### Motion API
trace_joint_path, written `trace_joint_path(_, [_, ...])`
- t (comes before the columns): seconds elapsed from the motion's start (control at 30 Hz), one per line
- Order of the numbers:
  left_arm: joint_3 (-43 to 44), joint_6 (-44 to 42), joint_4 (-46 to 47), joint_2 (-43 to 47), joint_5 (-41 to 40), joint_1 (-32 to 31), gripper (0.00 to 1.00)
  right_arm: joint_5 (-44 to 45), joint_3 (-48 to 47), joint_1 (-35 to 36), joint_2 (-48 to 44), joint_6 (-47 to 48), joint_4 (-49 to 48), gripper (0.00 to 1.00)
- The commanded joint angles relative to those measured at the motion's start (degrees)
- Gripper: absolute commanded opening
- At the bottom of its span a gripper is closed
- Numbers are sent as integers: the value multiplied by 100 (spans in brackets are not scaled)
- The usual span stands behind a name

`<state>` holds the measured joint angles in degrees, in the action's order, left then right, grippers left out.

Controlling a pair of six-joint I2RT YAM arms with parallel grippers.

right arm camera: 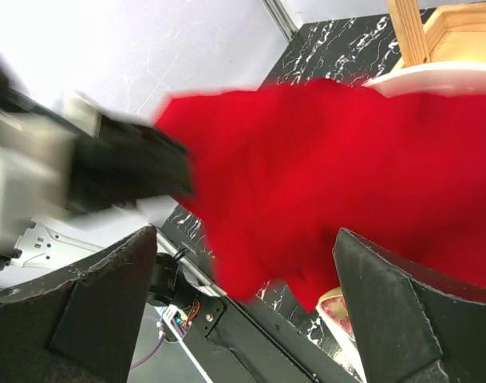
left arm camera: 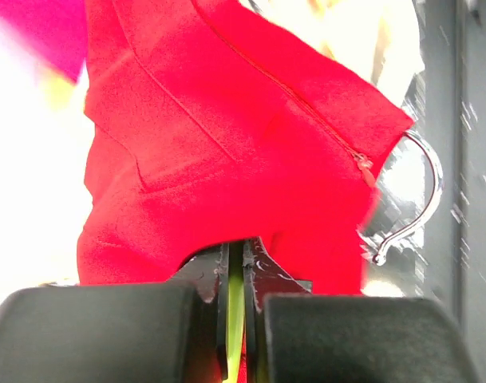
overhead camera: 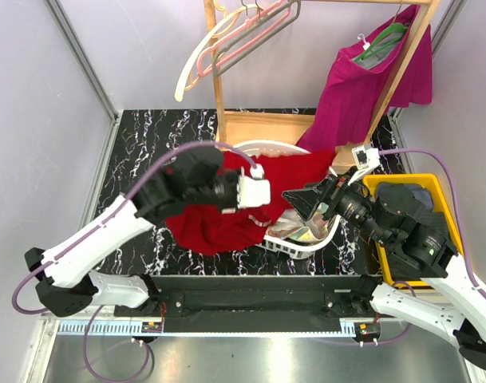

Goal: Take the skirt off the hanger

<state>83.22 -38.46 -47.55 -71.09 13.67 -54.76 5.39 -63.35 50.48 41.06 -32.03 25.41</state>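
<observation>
The red skirt [overhead camera: 215, 223] hangs in the air over the table's middle and over a white basket. My left gripper [overhead camera: 257, 191] is at the skirt's upper edge. In the left wrist view it [left arm camera: 241, 254] is shut on a thin yellow-green hanger bar [left arm camera: 235, 311], with the skirt [left arm camera: 227, 144] draped just ahead and the hanger's chrome hook [left arm camera: 430, 191] sticking out at the right. My right gripper [overhead camera: 305, 199] is open beside the skirt's right side. In the right wrist view it [right arm camera: 244, 233] stands wide open and empty, with the blurred skirt [right arm camera: 346, 175] beyond it.
A white laundry basket [overhead camera: 286, 243] sits under the skirt at centre. A yellow bin [overhead camera: 434, 187] stands at the right. A wooden rack [overhead camera: 219, 88] at the back holds empty hangers [overhead camera: 235, 36] and a magenta skirt [overhead camera: 362, 88].
</observation>
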Motion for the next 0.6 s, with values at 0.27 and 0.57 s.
trace_joint_path(0.27, [1698, 558, 545, 69, -181, 36, 0, 86, -186, 15, 69, 13, -106, 100])
trace_joint_path(0.57, [1407, 945, 651, 51, 206, 36, 0, -91, -143, 15, 201, -119, -985, 100])
